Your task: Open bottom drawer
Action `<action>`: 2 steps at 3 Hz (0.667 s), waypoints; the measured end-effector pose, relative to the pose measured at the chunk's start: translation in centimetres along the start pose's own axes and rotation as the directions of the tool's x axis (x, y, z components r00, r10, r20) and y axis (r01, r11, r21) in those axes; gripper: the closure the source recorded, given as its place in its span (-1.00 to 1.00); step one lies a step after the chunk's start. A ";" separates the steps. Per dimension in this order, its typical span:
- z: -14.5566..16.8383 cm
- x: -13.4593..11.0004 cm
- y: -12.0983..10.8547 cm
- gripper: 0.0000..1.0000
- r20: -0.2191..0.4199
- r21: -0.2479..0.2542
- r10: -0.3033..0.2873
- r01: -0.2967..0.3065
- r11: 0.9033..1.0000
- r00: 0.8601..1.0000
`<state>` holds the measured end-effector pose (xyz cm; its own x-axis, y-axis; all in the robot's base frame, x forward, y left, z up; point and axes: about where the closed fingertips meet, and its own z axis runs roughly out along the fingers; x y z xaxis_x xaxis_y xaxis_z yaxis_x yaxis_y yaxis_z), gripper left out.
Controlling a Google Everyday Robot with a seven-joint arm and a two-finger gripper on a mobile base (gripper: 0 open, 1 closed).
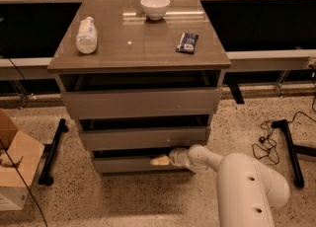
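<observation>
A grey-brown cabinet with three drawers stands in the middle of the camera view. The bottom drawer [123,164] is the lowest front, pulled out slightly so a dark gap shows above it. My gripper [160,160] reaches in from the right on a white arm and sits at the top edge of the bottom drawer's front, right of its middle. Its pale tip touches the drawer's upper lip.
On the cabinet top [140,43] lie a plastic bottle [86,35], a white bowl [155,7] and a dark snack packet [187,42]. A cardboard box [15,164] stands at the left on the floor. Black stand legs [52,152] and cables [269,142] lie on either side.
</observation>
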<state>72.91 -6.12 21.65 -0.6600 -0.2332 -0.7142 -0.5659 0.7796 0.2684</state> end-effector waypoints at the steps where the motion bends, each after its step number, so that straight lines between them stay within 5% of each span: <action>1: 0.4 1.3 1.1 -0.76 -0.067 0.002 -0.055 0.055 0.998 0.996; 2: 0.1 3.5 2.0 -0.40 -0.202 0.013 -0.166 0.172 0.985 0.965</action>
<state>69.52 -5.30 19.66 -0.6433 -0.4718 -0.6030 -0.6644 0.7353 0.1335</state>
